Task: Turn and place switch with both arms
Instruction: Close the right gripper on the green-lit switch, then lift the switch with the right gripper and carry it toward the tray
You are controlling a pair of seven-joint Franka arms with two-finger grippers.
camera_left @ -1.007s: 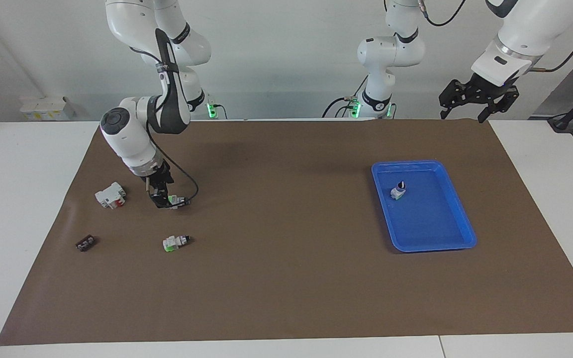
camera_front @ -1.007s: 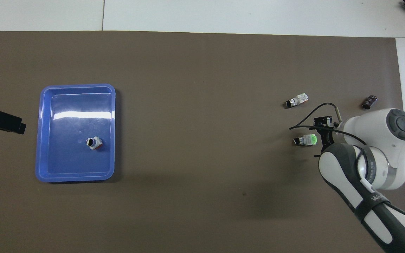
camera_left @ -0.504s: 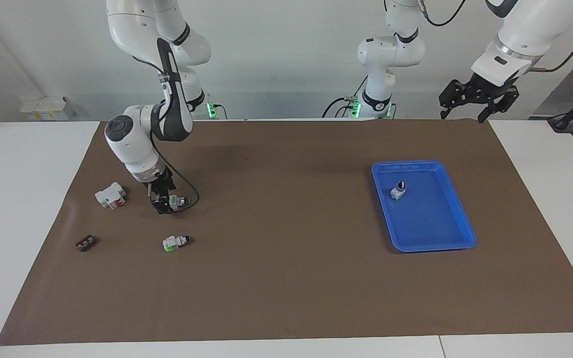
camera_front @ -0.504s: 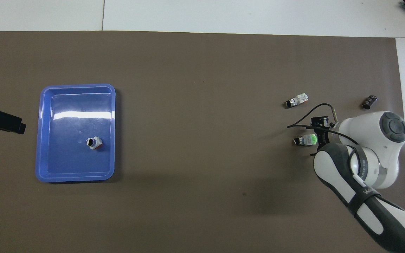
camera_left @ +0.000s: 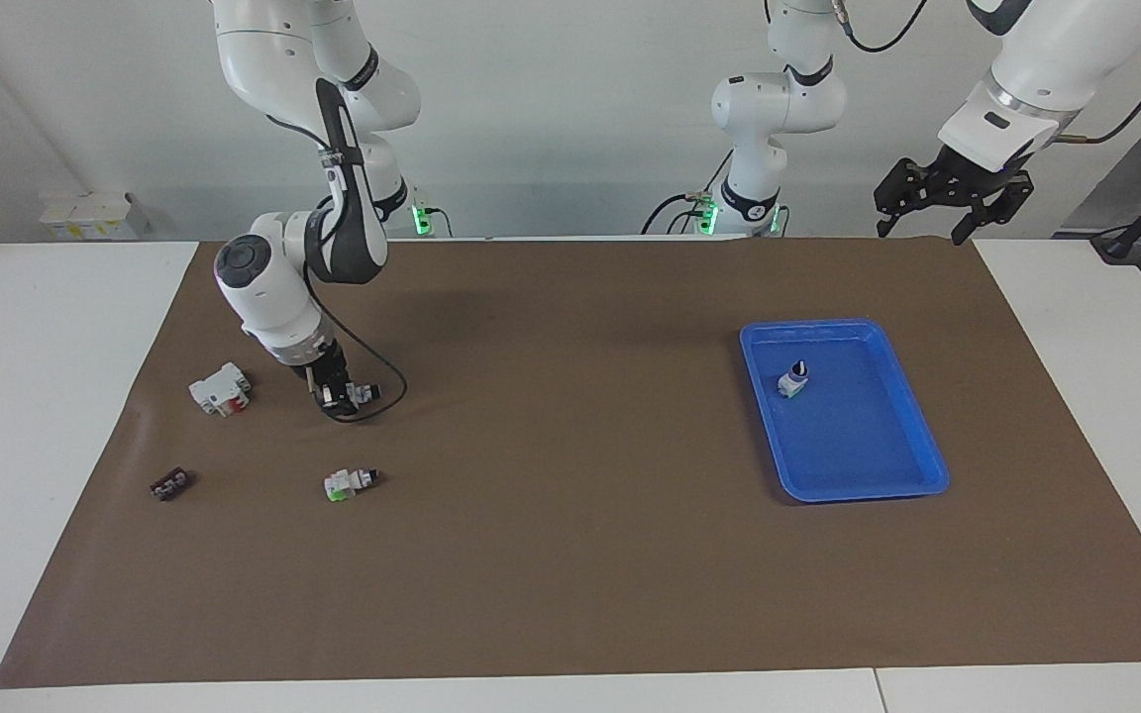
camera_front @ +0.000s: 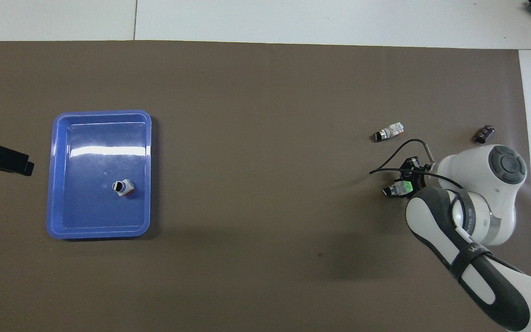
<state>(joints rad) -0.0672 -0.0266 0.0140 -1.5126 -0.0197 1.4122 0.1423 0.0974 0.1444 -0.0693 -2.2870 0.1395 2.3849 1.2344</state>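
My right gripper is shut on a switch with a white body, green part and black knob, and holds it low over the mat at the right arm's end; the switch also shows in the overhead view beside the gripper. A second switch lies on the mat farther from the robots and shows from above too. A third switch stands in the blue tray. My left gripper waits open and raised at the left arm's end.
A white block with a red part lies beside the right gripper, toward the table's end. A small dark cylinder lies farther from the robots. The blue tray sits toward the left arm's end. A brown mat covers the table.
My right arm has come down a little, and its gripper has closed on the switch. The left arm has not moved.
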